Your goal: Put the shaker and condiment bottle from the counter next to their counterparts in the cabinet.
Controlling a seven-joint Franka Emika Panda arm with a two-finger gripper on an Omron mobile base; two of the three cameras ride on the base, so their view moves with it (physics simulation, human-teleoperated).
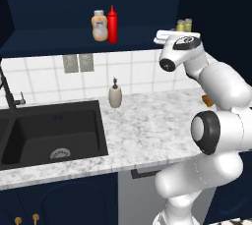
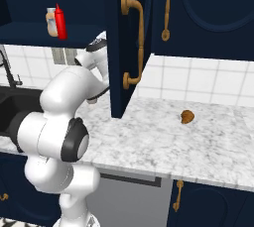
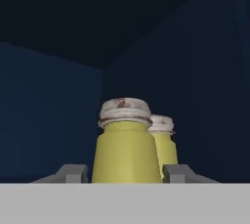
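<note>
In the hand view the olive-yellow shaker (image 3: 126, 154) stands upright between my fingertips (image 3: 75, 173), which sit close against its two sides. My gripper (image 3: 126, 175) is shut on it, inside the navy cabinet (image 1: 59, 40) recess. Just behind it to the right is the paler yellow shaker (image 3: 163, 145) with a grey cap. From the left base view, my gripper (image 1: 173, 35) reaches onto the shelf's right end, where both shakers (image 1: 183, 24) stand side by side. The red condiment bottle (image 1: 112, 24) (image 2: 61, 22) stands upright on the shelf, touching the orange-beige bottle (image 1: 99, 26) (image 2: 51, 21).
An open navy cabinet door (image 2: 124, 47) with a brass handle hangs in front of my hand in the right base view. On the marbled counter (image 1: 147, 126) are a beige pump dispenser (image 1: 115, 95), a black sink (image 1: 49, 130) with a faucet, and a small brown item (image 2: 187, 117).
</note>
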